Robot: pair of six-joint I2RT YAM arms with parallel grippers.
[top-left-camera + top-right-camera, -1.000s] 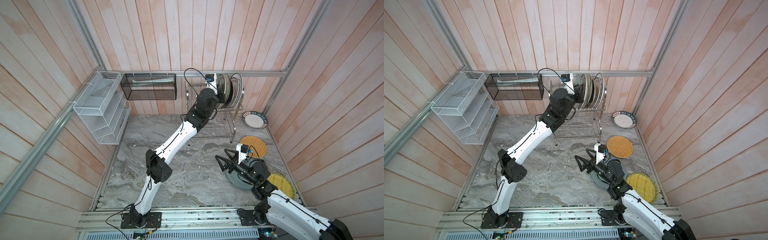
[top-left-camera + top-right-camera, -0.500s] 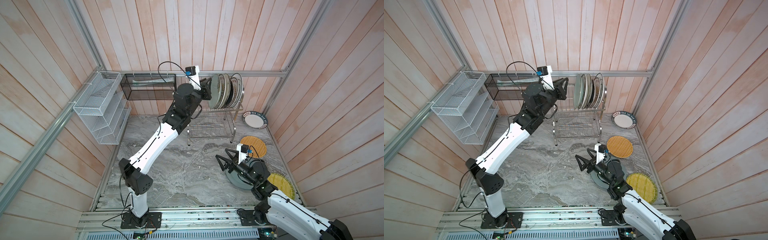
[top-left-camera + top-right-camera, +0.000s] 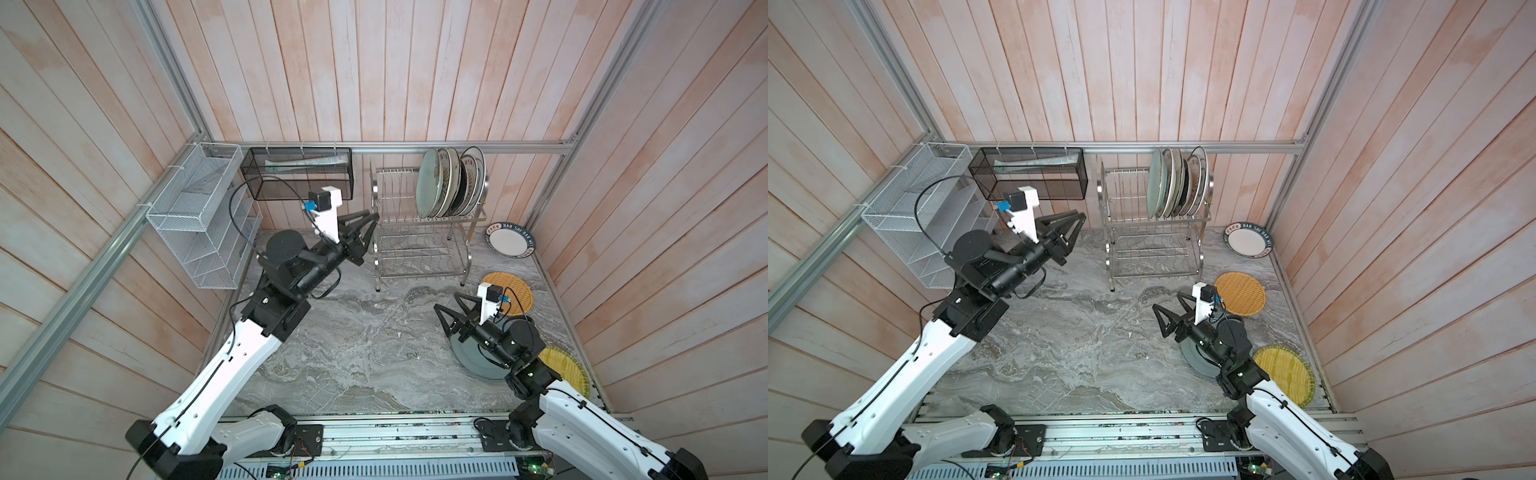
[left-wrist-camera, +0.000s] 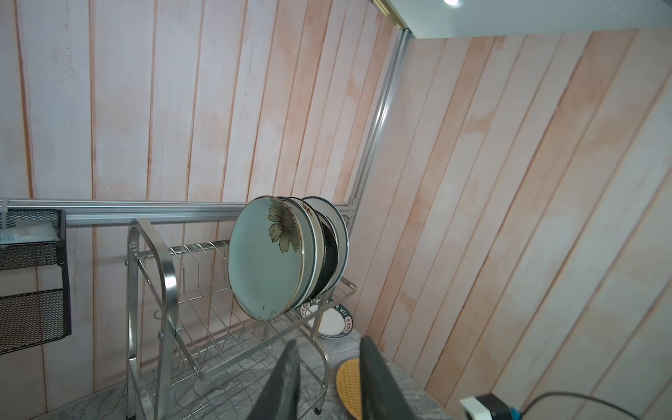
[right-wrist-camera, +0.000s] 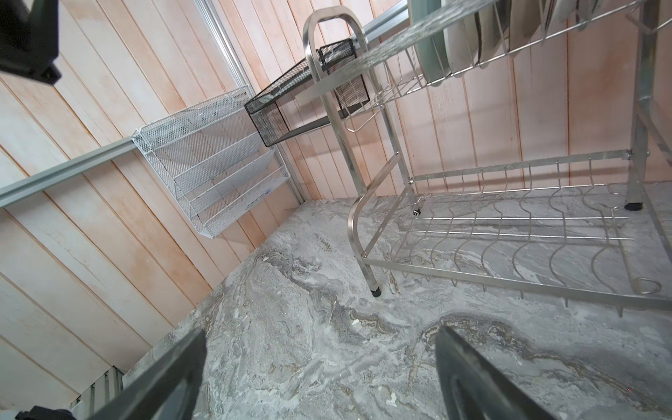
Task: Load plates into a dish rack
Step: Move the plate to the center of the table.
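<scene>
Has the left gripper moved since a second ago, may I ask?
Yes. The left gripper has drawn back leftward off the dish rack, clear of its plates.

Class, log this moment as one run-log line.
left gripper: open, empty, beside dish rack | right gripper: open, empty, over table | plates: some racked upright, two unloaded

My left arm stretches forward and upward, left gripper (image 3: 370,218) raised, jaws narrowly parted and empty. My right arm stays folded low, right gripper (image 3: 445,303) spread wide, holding nothing.
</scene>
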